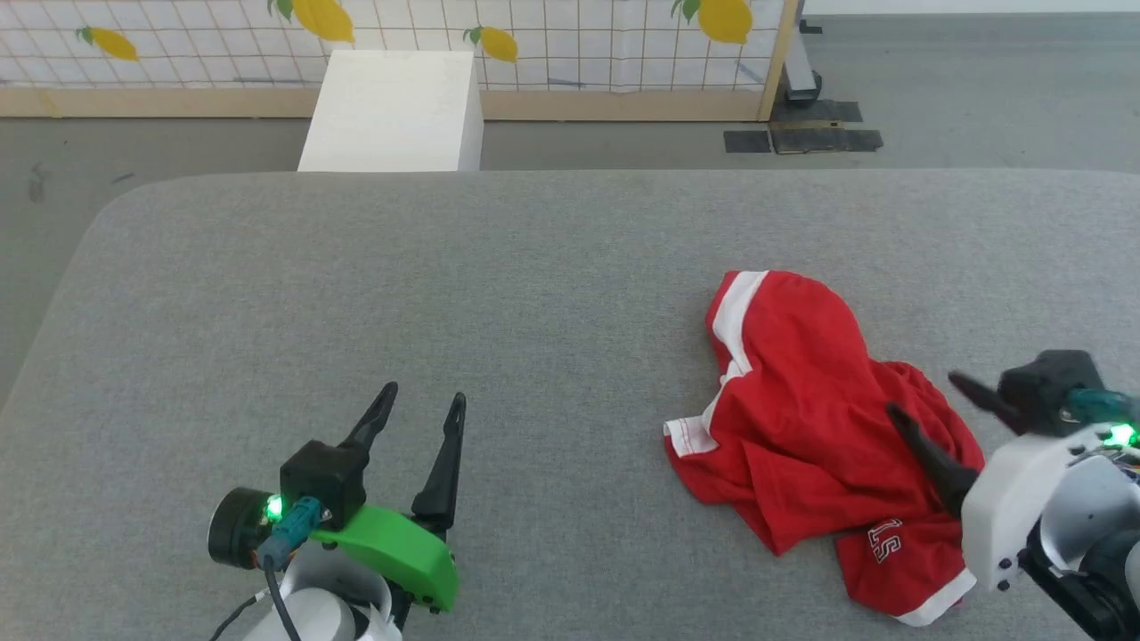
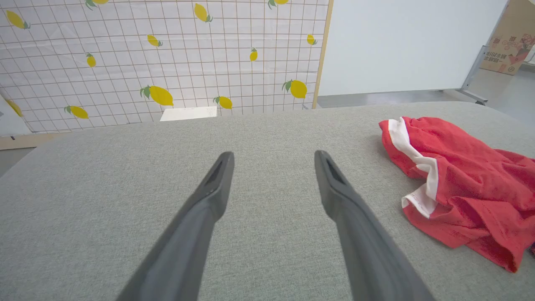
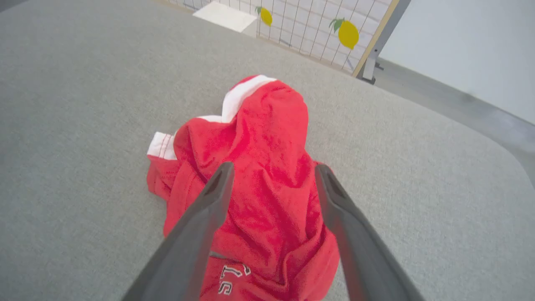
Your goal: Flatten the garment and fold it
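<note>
The crumpled red fabric shorts with white trim [image 1: 802, 401] lay just beneath the empty, spread right gripper [image 1: 922, 394], well apart from the equally spread left gripper [image 1: 425, 392].

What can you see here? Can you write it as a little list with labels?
surface: grey table
shorts: red with white trim, crumpled in a heap on the table's right side, not flat, not folded
print: white letters on the near part, partly hidden by folds
left gripper: open, over bare table, apart from the shorts
right gripper: open, fingers spread over the shorts, gripping nothing
behind table: white box, lemon-print screen
</note>
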